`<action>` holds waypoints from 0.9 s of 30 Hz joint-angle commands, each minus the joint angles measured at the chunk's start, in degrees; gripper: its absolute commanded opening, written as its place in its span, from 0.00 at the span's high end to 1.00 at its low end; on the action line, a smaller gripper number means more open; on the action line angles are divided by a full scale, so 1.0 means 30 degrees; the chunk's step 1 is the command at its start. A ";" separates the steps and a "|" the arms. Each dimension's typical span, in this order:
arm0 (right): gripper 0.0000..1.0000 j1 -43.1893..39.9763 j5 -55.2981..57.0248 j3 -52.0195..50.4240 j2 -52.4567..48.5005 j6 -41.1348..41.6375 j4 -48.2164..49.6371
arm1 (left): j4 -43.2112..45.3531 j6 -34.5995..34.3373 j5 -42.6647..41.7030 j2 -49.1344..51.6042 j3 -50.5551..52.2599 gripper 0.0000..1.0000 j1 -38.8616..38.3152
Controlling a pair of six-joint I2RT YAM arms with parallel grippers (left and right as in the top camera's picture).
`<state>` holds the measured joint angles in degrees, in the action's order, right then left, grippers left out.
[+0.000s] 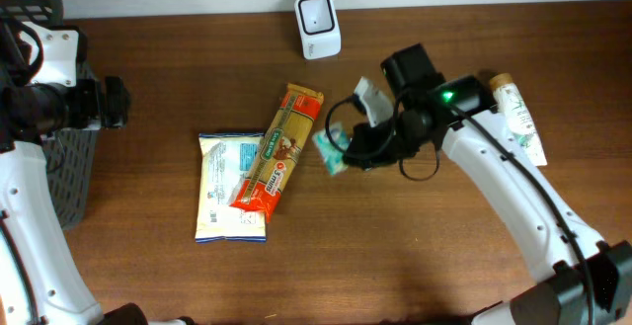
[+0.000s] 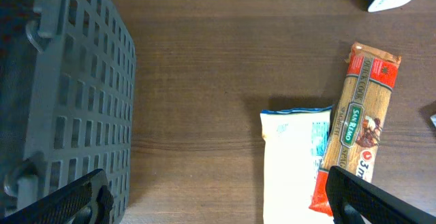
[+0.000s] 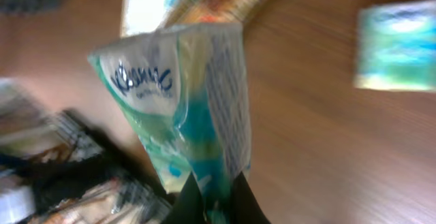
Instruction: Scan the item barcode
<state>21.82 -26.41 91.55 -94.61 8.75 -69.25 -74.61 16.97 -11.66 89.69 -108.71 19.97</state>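
grey basket (image 1: 71, 172) far left | pasta packet (image 1: 281, 147) overlapping white pouch (image 1: 219, 195) | bottle (image 1: 520, 118) right

Brown wooden table (image 1: 395, 256), 6 things on it: just left of the right gripper (image 1: 348, 150) a pasta packet (image 1: 281, 147) overlaps a white pouch (image 1: 229, 187); far left, a gray basket (image 1: 59, 167); under the gripper, a small teal box; beyond the gripper, a white scanner (image 1: 318, 26); right, a bottle (image 1: 518, 118) lying flat.

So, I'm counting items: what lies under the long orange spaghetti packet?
A flat white-and-blue pouch lies partly under the long orange spaghetti packet; its covered right edge cannot be seen.
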 commanded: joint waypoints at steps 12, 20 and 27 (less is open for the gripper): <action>0.96 0.1246 2.1660 0.7526 -0.9398 -0.7876 1.4593 | -0.0029 0.0233 -0.0197 0.0080 -0.0066 0.01 0.0066; 0.96 0.1326 2.0801 0.7526 -1.5555 -1.5489 2.4931 | -0.0029 0.0233 -0.0197 0.0080 -0.0066 0.01 0.0066; 0.96 0.1537 2.1099 0.7526 -1.6028 -1.5489 2.5033 | -0.0029 0.0233 -0.0197 0.0080 -0.0073 0.01 0.0066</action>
<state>25.36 36.60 113.56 -143.00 -36.93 5.67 -74.61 16.97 -11.64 89.78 -108.68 19.97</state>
